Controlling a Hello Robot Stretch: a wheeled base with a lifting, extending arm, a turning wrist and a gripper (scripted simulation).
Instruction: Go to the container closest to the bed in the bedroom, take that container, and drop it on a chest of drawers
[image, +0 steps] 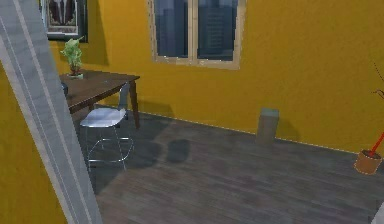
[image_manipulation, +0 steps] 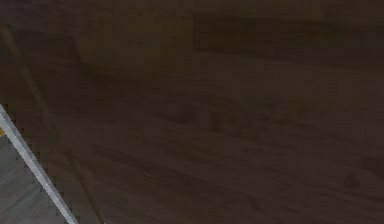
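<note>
A small grey bin-like container (image: 268, 123) stands on the dark wood floor against the orange wall, below and to the right of the window (image: 196, 30). In the arm side view a dark brown wooden surface (image_manipulation: 220, 110) stands close in front, with a pale grey strip (image_manipulation: 25, 170) running along the lower left corner.
A dark wooden table (image: 95, 88) with a potted plant (image: 72, 52) stands at the left, a metal-legged chair (image: 108, 125) beside it. A framed picture (image: 65, 18) hangs above. A grey door frame edge (image: 45, 110) leans at the near left. A terracotta pot (image: 368, 160) sits at the right edge.
</note>
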